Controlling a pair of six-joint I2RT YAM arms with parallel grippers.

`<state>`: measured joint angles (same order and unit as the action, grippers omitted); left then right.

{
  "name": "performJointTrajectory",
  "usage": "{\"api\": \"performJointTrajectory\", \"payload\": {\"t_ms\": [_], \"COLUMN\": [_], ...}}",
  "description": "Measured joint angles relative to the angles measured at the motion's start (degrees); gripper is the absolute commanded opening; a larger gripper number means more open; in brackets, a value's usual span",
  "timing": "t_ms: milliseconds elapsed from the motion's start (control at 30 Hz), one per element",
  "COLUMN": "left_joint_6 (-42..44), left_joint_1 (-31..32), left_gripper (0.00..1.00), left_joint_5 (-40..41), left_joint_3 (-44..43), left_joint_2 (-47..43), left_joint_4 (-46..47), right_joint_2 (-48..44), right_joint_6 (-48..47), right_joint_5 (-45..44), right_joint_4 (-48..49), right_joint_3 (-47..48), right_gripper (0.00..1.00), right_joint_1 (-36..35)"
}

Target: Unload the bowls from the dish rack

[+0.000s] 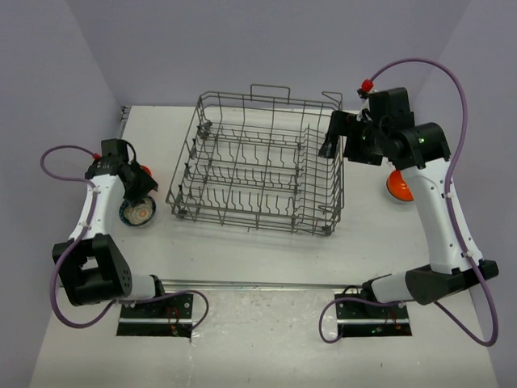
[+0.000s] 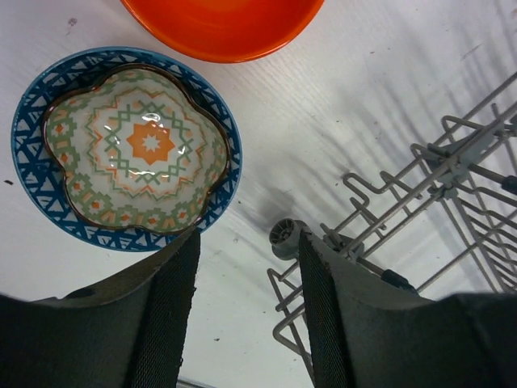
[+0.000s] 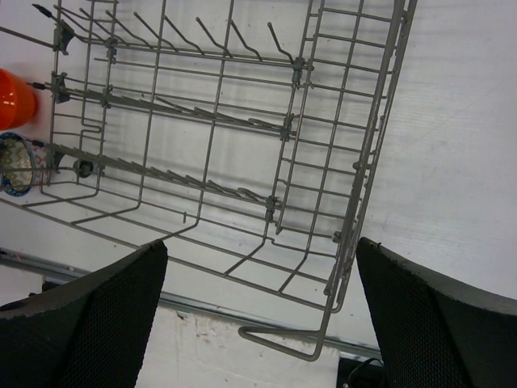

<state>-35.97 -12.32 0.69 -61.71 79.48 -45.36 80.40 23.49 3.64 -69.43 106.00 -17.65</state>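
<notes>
Left gripper (image 2: 246, 246), jaws apart, hovers just beside the patterned bowl (image 2: 133, 149).

White table (image 1: 266, 255); thin metal rail (image 1: 266, 284) across its near part; pale lilac walls (image 1: 242, 48) on three sides

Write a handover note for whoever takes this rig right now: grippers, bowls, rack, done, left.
Left gripper: open, empty, above the white table by the rack's left corner.
Right gripper: wide open, empty, over the rack's right side.
Grey wire dish rack: mid-table, no bowl visible in it.
Left of rack: scalloped orange-and-green patterned bowl nested in a blue lattice bowl, with a plain orange bowl beside them.
Right of rack: second plain orange bowl, partly hidden by the right arm.
Done: rack looks unloaded.
Left: probably nothing. Four bowls are visible, so check the count.
</notes>
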Motion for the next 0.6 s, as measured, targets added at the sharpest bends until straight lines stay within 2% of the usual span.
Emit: {"api": "performJointTrajectory", "payload": {"t_ms": [167, 467, 500, 567, 600], "left_joint_6": [-1.0, -1.2, -0.9, -0.5, -0.4], "left_joint_1": [0.5, 8.0, 9.0, 10.3, 10.6], "left_gripper": [0.55, 0.65, 0.72, 0.75, 0.85], "left_joint_5": [-2.1, -6.4, -6.6, -7.1, -7.4], "left_joint_3": [-1.4, -14.0, -16.3, -20.3, -21.7], "left_joint_2": [-2.8, -3.0, -2.8, -2.8, -2.8], "left_joint_4": [-0.1, 1.3, 1.4, 2.3, 2.8], "right_joint_2": [0.0, -0.1, -0.2, -0.4, -0.6], "right_joint_6": [-0.3, -1.3, -1.5, -1.6, -1.7], "right_joint_5": [0.7, 1.9, 1.9, 1.9, 1.9], "right_joint_4": [0.3, 2.5, 2.8, 3.2, 3.3], "right_joint_3": [0.0, -2.9, -3.1, -3.4, -3.5], "right_gripper": [0.99, 0.99, 0.99, 0.99, 0.99], "right_joint_1": [-0.3, -2.1, -2.2, -2.2, -2.3]}}
